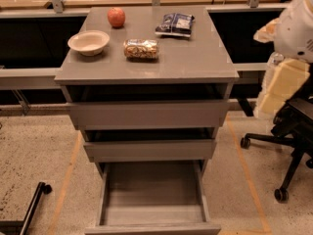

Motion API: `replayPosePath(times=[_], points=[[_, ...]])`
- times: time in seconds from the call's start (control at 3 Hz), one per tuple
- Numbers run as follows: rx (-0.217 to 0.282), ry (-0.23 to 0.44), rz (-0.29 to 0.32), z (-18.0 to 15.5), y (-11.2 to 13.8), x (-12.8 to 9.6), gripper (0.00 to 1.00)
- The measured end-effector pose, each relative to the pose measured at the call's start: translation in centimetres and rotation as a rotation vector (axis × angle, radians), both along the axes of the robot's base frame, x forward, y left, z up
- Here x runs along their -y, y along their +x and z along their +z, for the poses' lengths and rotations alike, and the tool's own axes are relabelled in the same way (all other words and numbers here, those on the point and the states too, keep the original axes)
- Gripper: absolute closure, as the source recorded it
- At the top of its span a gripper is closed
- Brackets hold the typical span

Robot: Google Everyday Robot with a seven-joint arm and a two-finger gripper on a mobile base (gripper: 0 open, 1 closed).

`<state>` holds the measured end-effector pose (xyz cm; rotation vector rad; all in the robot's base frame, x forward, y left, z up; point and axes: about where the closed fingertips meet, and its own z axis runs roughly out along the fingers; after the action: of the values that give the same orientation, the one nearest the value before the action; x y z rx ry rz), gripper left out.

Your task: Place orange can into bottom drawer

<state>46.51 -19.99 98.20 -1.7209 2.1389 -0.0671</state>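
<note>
The small shiny drink can with an orange-brown and cream mottled label (141, 48) lies on its side on top of the grey three-drawer table (195, 62). It is just right of a cream bowl (88, 42), with a red-orange apple (116, 17) and a dark blue snack bag (175, 24) behind it. The deep grey bottom drawer (152, 226) stands pulled open. What appears to be the cream-coloured gripper (276, 89) hangs off the table's right side, well apart from the can; it is open.

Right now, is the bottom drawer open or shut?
Open: the bottom drawer is pulled out, its grey floor showing. The gripper hangs at the right edge.
</note>
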Motion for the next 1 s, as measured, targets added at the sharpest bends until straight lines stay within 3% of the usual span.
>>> replayPosePath(times=[0.33,0.67,1.0], points=[[0.046,0.102,0.097,1.1,5.0,-3.1,0.00],[0.084,0.246,0.169,2.2,10.7,-6.2,0.00],[0.127,0.278,0.168,3.9,12.1,-6.2,0.00]])
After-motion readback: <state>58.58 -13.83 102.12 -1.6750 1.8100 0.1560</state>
